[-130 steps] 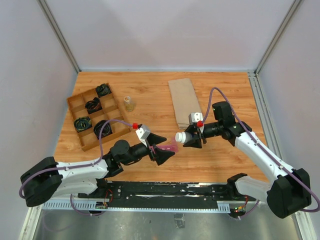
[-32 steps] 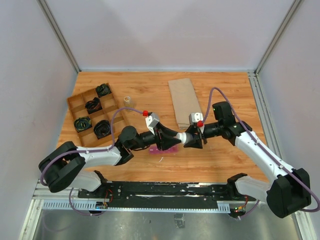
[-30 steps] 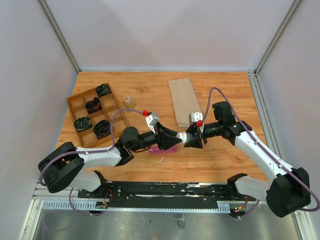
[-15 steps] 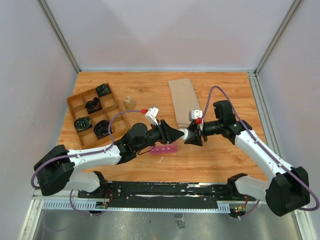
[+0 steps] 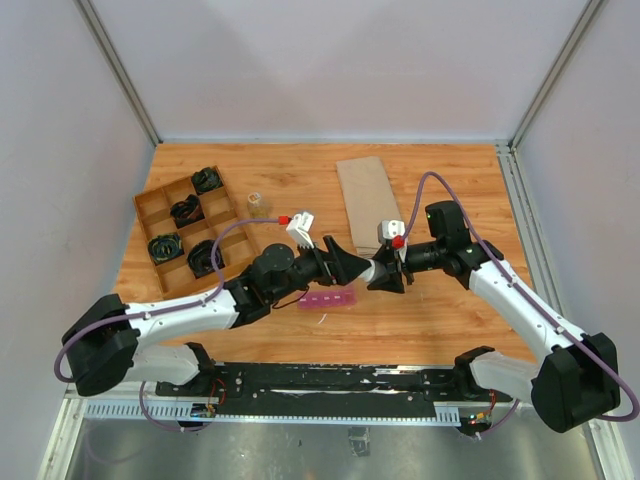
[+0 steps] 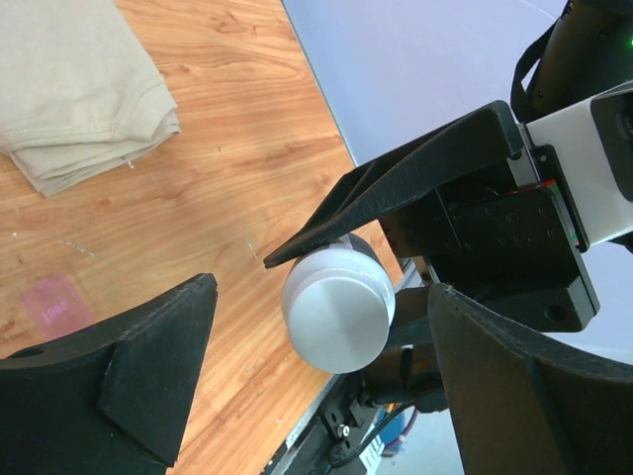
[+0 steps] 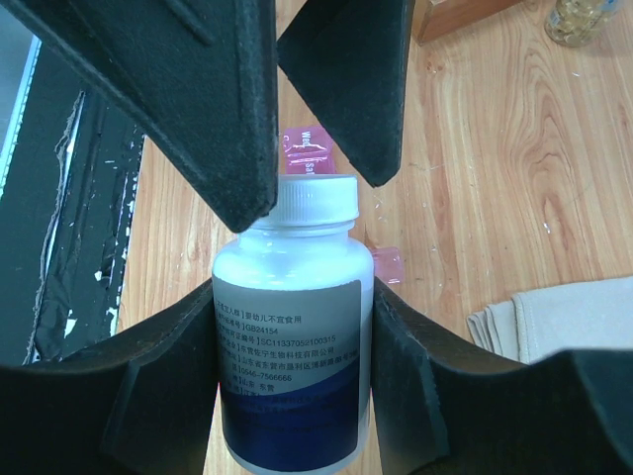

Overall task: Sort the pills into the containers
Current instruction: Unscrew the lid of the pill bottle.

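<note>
Wooden table (image 5: 300, 180), with the pink pill strip (image 5: 328, 299) lying flat near its front edge, about the middle. Just beyond it the right gripper (image 7: 292, 297) grasps a white bottle (image 7: 292, 336), cap (image 6: 338, 322) on; the left gripper (image 6: 326, 307) is spread wide either side of that cap. Barely started, I'd say. Only the overhead view shows the whole strip; the 2 wrist views show the cap close up.

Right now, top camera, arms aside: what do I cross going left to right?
wooden tray → small clear jar → pink pill strip → white bottle. The folded cloth overlaps the bottle, so I left it out.
</note>
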Controlling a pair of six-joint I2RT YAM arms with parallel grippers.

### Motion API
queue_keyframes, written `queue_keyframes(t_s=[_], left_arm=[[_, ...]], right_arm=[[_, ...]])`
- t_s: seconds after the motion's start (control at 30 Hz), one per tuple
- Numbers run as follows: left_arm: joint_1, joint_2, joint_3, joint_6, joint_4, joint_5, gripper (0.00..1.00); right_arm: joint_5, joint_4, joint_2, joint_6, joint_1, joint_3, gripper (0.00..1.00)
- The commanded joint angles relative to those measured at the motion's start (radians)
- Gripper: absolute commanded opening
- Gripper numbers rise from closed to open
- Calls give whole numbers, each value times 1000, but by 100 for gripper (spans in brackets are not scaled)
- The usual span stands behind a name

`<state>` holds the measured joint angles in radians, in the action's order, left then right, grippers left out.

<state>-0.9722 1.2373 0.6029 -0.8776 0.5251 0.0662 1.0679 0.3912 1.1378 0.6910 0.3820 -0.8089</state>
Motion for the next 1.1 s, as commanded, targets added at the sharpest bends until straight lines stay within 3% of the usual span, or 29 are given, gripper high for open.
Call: queue_keyframes(t_s=[0.0, 0.23, 0.43, 0.6, 0.63, 0.77, 0.9, 1.07], left_arm=[[-5, -51, -12, 66, -36, 15, 93], [-5, -170, -95, 243, -38, -65, 99], [-4, -287, -204, 726, 77, -298, 99], [-2, -318, -378, 1180, 397, -419, 99], [11, -307, -384, 1215, 434, -444, 99], [131, -213, -303, 1153, 468, -622, 99], [138, -107, -240, 1151, 515, -667, 99], [138, -24, -170, 1153, 487, -698, 90]], right_arm=[[35, 4, -4, -8, 5, -26, 0], [52, 11, -2, 3, 5, -26, 0], [68, 20, -4, 18, 5, -24, 0], [84, 28, -7, 32, 5, -23, 1], [85, 30, -9, 34, 5, -23, 0], [86, 33, -8, 39, 5, -21, 1], [90, 34, -9, 43, 5, -21, 1], [94, 35, -11, 45, 5, -20, 1]])
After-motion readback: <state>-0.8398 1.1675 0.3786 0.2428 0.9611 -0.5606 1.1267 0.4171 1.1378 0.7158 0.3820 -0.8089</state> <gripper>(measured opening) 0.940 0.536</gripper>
